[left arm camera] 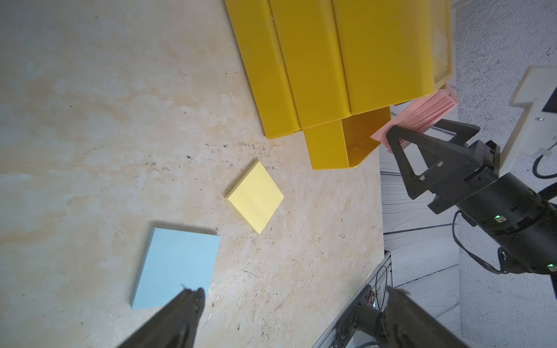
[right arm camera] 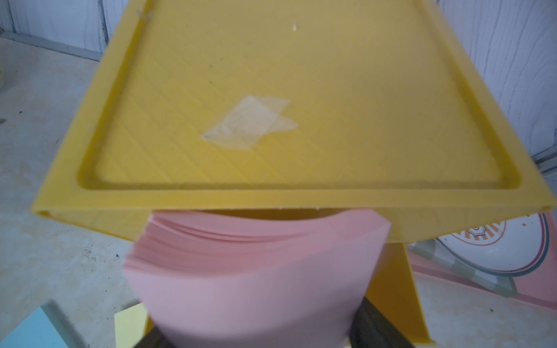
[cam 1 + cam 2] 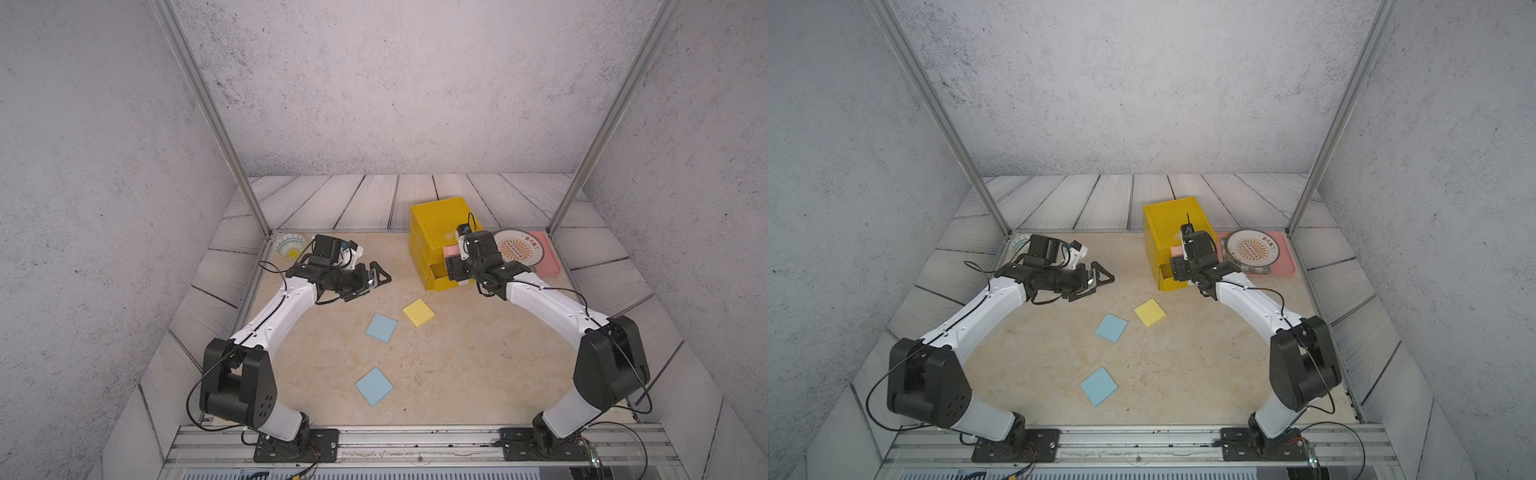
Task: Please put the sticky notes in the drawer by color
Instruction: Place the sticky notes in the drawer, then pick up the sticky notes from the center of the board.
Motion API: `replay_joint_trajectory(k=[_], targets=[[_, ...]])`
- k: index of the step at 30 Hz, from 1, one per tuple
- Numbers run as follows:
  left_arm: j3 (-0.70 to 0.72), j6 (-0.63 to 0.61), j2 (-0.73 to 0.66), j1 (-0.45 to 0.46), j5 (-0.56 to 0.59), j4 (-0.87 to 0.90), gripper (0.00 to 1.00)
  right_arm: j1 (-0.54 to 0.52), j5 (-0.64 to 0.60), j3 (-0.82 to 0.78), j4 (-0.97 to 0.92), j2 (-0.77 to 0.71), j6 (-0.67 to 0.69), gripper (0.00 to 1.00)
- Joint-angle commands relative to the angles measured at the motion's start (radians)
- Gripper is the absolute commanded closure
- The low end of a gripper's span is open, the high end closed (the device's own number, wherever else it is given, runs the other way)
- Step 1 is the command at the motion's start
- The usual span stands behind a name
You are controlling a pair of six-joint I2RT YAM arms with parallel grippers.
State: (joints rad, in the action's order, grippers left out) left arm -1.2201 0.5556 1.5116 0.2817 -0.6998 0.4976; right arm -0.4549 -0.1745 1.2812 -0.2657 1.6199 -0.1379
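Note:
The yellow drawer (image 3: 440,224) (image 3: 1173,224) (image 1: 346,60) (image 2: 271,90) stands at the back right, with one drawer pulled out a little (image 3: 436,276) (image 1: 340,144). My right gripper (image 1: 428,132) (image 2: 256,337) is opening around a pink pad of sticky notes (image 3: 451,251) (image 1: 422,117) (image 2: 256,271), bent and held at the box front just under its top lid. A yellow pad (image 3: 418,312) (image 1: 256,200) and two light blue pads (image 3: 381,328) (image 3: 374,386) lie flat on the table. My left gripper (image 3: 380,276) (image 3: 1102,277) (image 1: 295,295) hovers open and empty at the left.
A patterned bowl (image 3: 290,245) sits at the back left corner. Right of the box, a round plate (image 3: 519,247) rests on a checked cloth (image 3: 1254,270) in a pink tray (image 3: 548,257). Metal frame posts stand at both back corners.

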Motion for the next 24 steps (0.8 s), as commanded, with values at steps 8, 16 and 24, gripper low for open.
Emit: replay_joint_trajectory(k=[8,16,24], targets=[[-0.019,-0.016,-0.019,-0.006,0.000,0.014,0.00,0.010,-0.013,-0.023,-0.002,-0.028,0.007,0.11],[-0.013,-0.013,-0.004,-0.006,-0.003,0.004,0.00,0.011,0.163,-0.114,-0.134,-0.193,-0.048,0.13],[0.007,0.015,0.015,0.015,-0.003,-0.047,0.00,-0.074,0.311,-0.404,-0.019,-0.332,-0.179,0.11]])
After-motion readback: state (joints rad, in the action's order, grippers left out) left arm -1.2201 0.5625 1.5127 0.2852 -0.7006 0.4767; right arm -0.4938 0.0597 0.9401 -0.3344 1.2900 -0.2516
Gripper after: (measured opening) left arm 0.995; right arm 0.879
